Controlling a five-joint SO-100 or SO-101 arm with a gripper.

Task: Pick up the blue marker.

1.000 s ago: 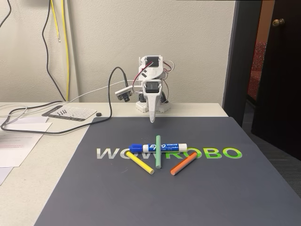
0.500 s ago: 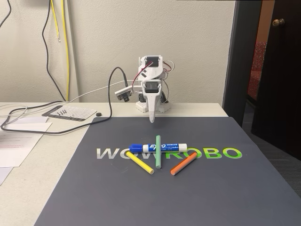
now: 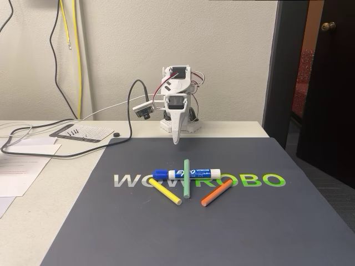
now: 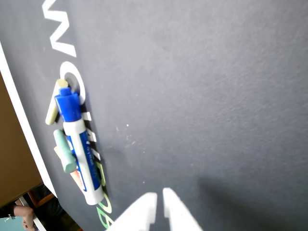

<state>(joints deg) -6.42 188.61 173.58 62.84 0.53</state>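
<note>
from my fixed view the claw (image 3: 176, 141) hangs tip-down over the far edge of the dark mat (image 3: 238, 221), its two fingers pressed nearly together, with a thin slit between the tips in the wrist view (image 4: 159, 197), pinching nothing. the blue marker (image 3: 187, 173) lies flat on the mat, well apart from the claw and nearer the camera. its long axis runs left to right across the printed lettering, blue cap to the left. a green stick (image 3: 186, 178) lies across it; a yellow stick (image 3: 165, 191) and an orange stick (image 3: 217, 192) lie just beside. the mat covers the pale surface (image 3: 50, 188).
</note>
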